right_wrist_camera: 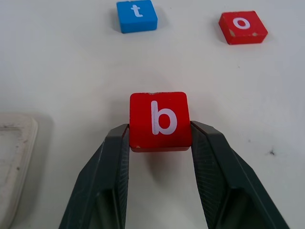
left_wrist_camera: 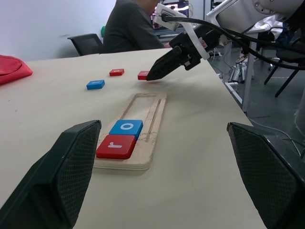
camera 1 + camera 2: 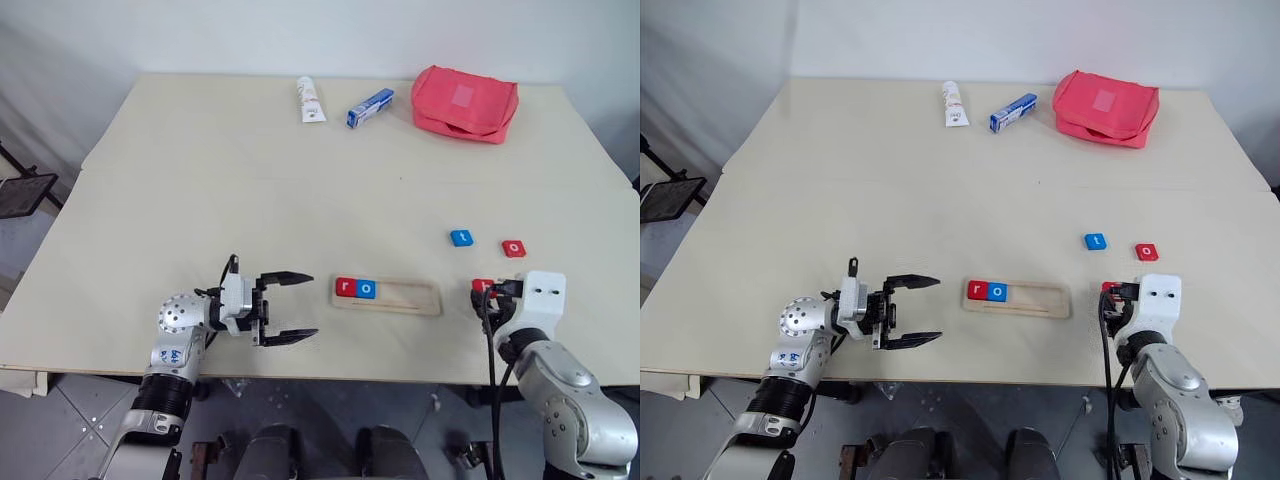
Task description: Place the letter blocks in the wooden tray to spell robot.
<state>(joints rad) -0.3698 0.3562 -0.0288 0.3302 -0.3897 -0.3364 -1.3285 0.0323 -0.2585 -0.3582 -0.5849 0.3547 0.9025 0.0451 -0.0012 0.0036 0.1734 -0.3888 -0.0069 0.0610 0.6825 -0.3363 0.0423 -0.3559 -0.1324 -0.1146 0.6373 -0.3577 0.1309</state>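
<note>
The wooden tray lies near the table's front edge. A red r block and a blue o block sit side by side at its left end. My left gripper is open just left of the tray, pointing at it with nothing between its fingers. Right of the tray, my right gripper is shut on the red b block, low at the table surface. Beyond it lie the blue t block and the red o block.
At the table's far side lie a white tube, a blue-and-white box and a red pouch. A person sits beyond the table in the left wrist view. The tray's right part is bare.
</note>
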